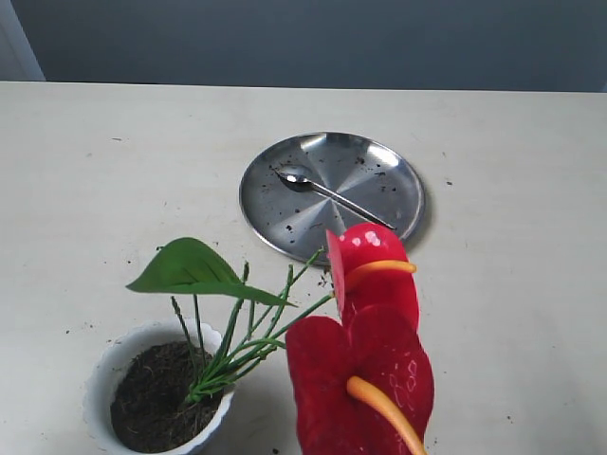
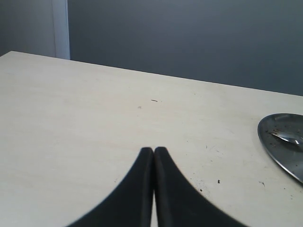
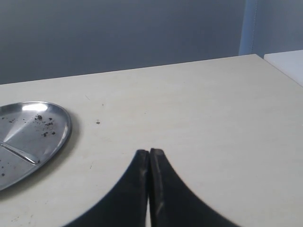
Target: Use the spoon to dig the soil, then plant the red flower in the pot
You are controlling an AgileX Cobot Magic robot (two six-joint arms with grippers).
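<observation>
The white fluted pot (image 1: 104,374) stands at the front left of the exterior view, filled with dark brown soil (image 1: 152,403). The red flower (image 1: 365,351) has its green stems stuck in that soil and leans to the right; its green leaf (image 1: 190,268) spreads above the pot. The silver spoon (image 1: 327,192) lies on the round steel plate (image 1: 294,223); its handle (image 3: 19,153) also shows in the right wrist view. Neither gripper appears in the exterior view. My left gripper (image 2: 154,150) is shut and empty above bare table. My right gripper (image 3: 149,152) is shut and empty too.
Small dark soil crumbs speckle the steel plate (image 2: 284,146) (image 3: 57,127) and the table around the pot. A dark grey wall runs behind the far table edge. A white surface (image 3: 286,61) adjoins the table in the right wrist view.
</observation>
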